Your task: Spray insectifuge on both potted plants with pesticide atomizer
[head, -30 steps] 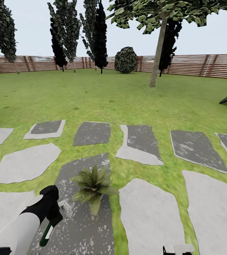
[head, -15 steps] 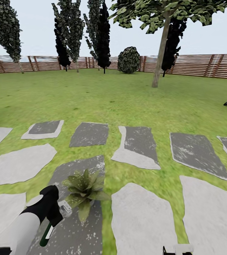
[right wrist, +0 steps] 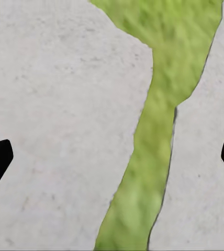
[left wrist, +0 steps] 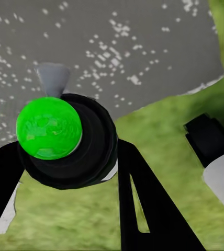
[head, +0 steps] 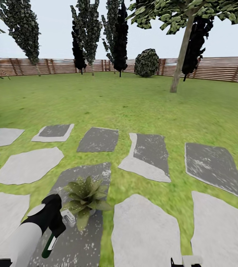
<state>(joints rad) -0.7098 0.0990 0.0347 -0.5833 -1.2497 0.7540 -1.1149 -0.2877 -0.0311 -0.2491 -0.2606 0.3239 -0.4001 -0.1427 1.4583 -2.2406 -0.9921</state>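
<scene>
Green lawn (head: 108,100) and grey stepping stones (head: 148,230) run back to a slatted fence (head: 215,68). At seven o'clock the left gripper (left wrist: 70,157) has its jaws pinching the pesticide atomizer (left wrist: 65,140), nozzle just beside one potted plant (head: 85,195). Best to aim at the rosette's centre, then sweep across every leaf. Right gripper (right wrist: 112,157): jaws spread.

atomizer (head: 68,218) | black head, held | nozzle beside potted plant (head: 85,195)
</scene>
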